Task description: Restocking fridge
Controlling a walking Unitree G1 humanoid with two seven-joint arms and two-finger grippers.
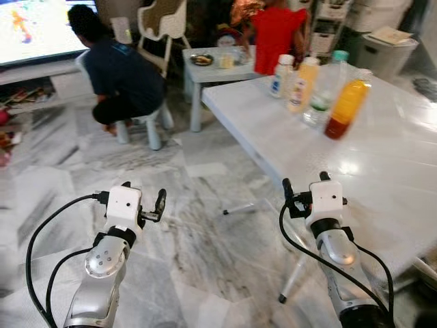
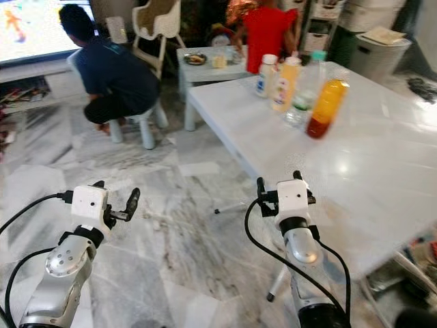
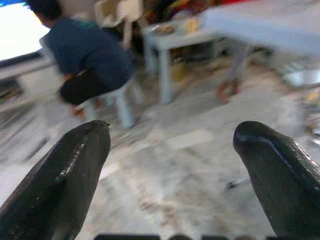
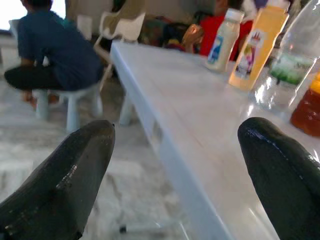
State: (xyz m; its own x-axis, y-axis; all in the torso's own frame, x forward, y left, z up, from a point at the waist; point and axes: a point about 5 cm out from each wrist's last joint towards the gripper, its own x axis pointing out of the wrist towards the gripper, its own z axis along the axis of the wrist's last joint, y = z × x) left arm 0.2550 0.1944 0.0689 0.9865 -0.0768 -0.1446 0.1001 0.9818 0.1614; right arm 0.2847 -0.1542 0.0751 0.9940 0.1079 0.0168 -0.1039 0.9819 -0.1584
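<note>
- Marble floor (image 1: 205, 246) spreads through a living room where a person (image 1: 119, 72) crouches on a stool at 11 o'clock.
- White table (image 1: 382, 157) runs off toward 1 o'clock, its near edge just beside the right arm.
- Four upright bottles cluster at the far end: orange juice bottle (image 1: 347, 108), clear water bottle (image 1: 324, 92), yellow bottle (image 1: 302, 85), small white bottle (image 1: 280, 75).
- Right gripper (image 4: 180, 165), fingers wide and empty, is judged nearer the bottles.
- Left gripper (image 3: 172, 170), fingers also wide, hovers over the floor.
</note>
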